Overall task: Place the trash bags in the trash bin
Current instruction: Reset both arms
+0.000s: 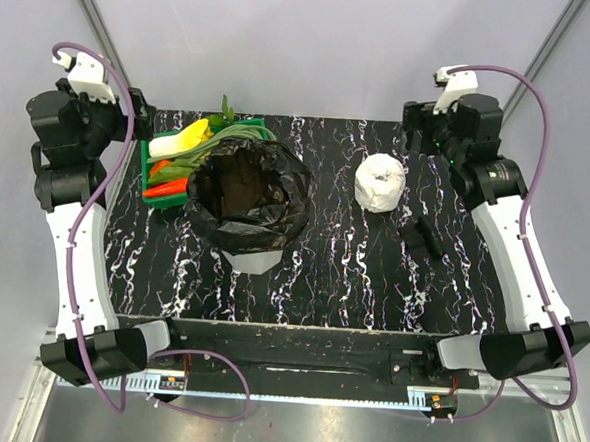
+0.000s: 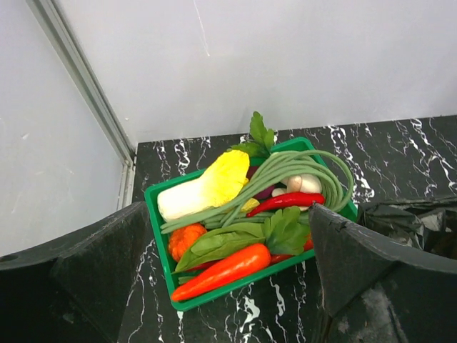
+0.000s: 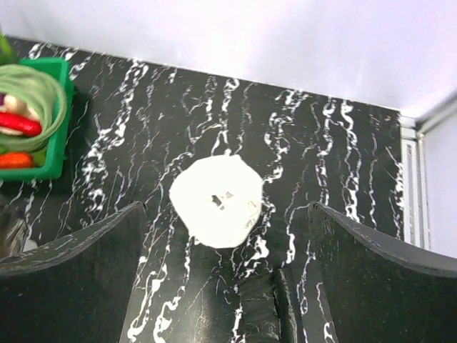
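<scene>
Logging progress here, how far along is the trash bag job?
Looks done: the trash bag lines the trash bin, its film draped over the rim. In hand: nothing; left pincer and right pincer are open, empty, away from the bin. Left: seemingly nothing, unless the white roll holds more bags.

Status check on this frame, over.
Left gripper, right gripper open, empty. Trash bag in trash bin, film draped over rim. White roll to its right, green basket behind; neither over the opening.

Top view: we look down on the whole desk (image 1: 372,276) from high above its near edge. Wrist views: nearer, angled down; both share the basket (image 2: 158,236).
</scene>
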